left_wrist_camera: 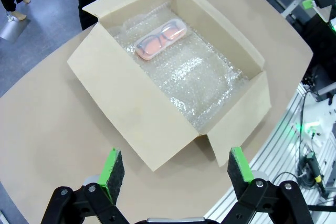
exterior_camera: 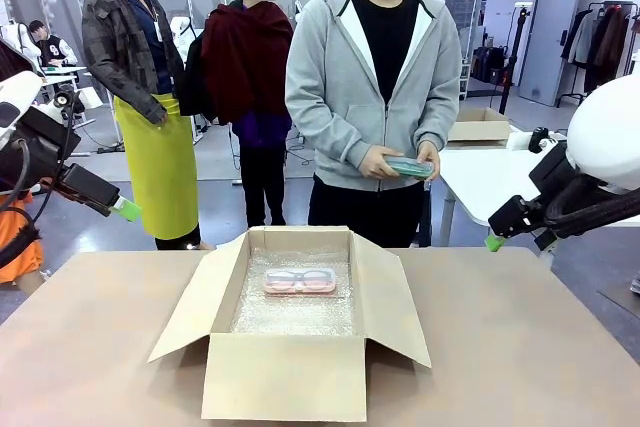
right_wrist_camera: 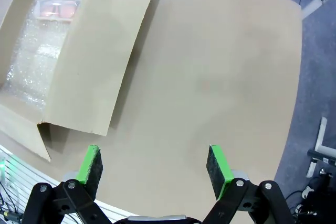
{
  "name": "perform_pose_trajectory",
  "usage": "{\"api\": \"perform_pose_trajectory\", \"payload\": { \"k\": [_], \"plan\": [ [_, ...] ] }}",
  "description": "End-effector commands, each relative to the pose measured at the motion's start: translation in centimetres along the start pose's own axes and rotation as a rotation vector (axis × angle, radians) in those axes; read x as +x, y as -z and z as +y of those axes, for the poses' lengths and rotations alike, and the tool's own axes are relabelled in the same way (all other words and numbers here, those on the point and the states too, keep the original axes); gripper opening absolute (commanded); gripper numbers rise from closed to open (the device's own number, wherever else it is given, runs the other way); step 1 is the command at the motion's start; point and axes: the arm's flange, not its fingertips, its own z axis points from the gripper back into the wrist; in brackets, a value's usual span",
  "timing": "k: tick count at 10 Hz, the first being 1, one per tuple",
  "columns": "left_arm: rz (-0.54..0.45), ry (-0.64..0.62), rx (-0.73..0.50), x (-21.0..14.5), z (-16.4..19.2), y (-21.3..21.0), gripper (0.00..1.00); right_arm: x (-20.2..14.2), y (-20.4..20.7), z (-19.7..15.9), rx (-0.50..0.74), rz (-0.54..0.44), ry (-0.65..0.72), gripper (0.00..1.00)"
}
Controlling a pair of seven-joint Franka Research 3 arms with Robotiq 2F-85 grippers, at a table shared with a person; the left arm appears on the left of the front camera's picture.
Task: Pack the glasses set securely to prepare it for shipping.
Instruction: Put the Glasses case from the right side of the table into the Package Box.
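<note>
**Pink case** point(exterior_camera: 299, 282): flat, oblong and round-cornered, with frames seen through the clear top. It is laid flat on the bubble wrap point(exterior_camera: 290, 319), toward the far end of the open cardboard box point(exterior_camera: 285, 379).

**Mint green case** point(exterior_camera: 409, 167): of the same pattern. It is held level between the person's hands point(exterior_camera: 377, 161) at waist height, beyond the far edge of the table point(exterior_camera: 520, 347). It is not yet packed.

**Handling, both pieces (judged, not tested):**
- Each is taken to be light and rigid-shelled.
- The smooth plastic is likely to slip under hard pads.
- The clear top is presumed to be the weak face and is best not pressed.
- A hold across the short width is advised, on the two long side walls near the middle, with the case kept level.
- The lining is soft and yielding, so a case set on it may rock or slide if nudged.
- Bare lining is available nearer the front of the box for the second piece.

**Left gripper** point(left_wrist_camera: 175, 156): spread wide, with nothing between the pads. It is held well above the table, with the open box seen below and ahead of it.

**Right gripper** point(right_wrist_camera: 154, 150): spread wide and empty. It is held above bare table beside the box's outer flap, well apart from both cases.
</note>
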Motion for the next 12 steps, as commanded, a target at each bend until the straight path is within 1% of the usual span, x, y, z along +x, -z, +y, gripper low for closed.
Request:
{"api": "perform_pose_trajectory", "payload": {
  "k": [1,12],
  "plan": [
    [-0.018,0.002,-0.017,0.05,0.11,-0.10,1.00,0.11,0.12,-0.18,-0.001,-0.012,-0.009,1.00],
    [-0.018,0.002,-0.017,0.05,0.11,-0.10,1.00,0.11,0.12,-0.18,-0.001,-0.012,-0.009,1.00]
  ]
}}
